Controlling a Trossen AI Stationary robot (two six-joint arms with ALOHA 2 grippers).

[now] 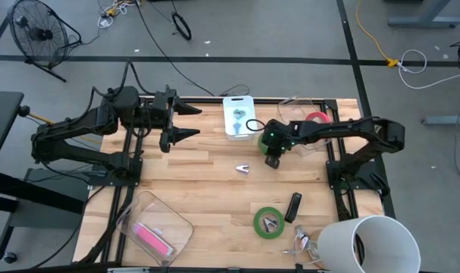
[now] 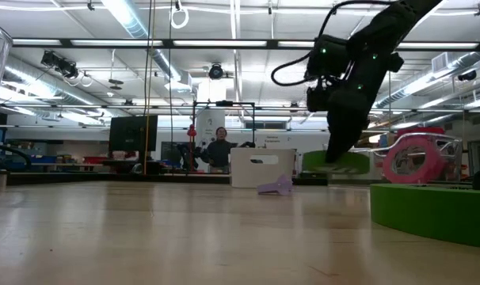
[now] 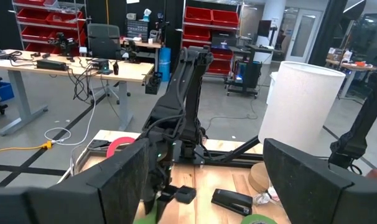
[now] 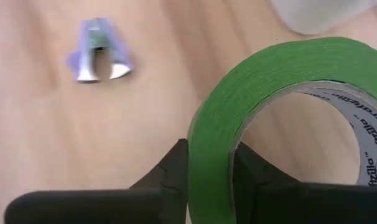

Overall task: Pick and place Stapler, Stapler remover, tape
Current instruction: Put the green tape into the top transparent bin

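Observation:
My right gripper is over the table's middle, shut on a green tape roll, which also shows in the low view. A purple-and-silver staple remover lies on the table just left of it. A second green roll lies flat near the front, with a black stapler beside it. A red roll lies at the far right. My left gripper is open and empty at the far left, above the table. My right gripper pinches the green roll's wall between its two fingers, one finger inside the ring and one outside. The fingers come from above, pointing down. The roll hangs about level and looks a little above the table.
A white tray stands at the far middle. A tall white bucket stands at the near right corner, with small metal items beside it. A clear container with a pink object lies at the near left.

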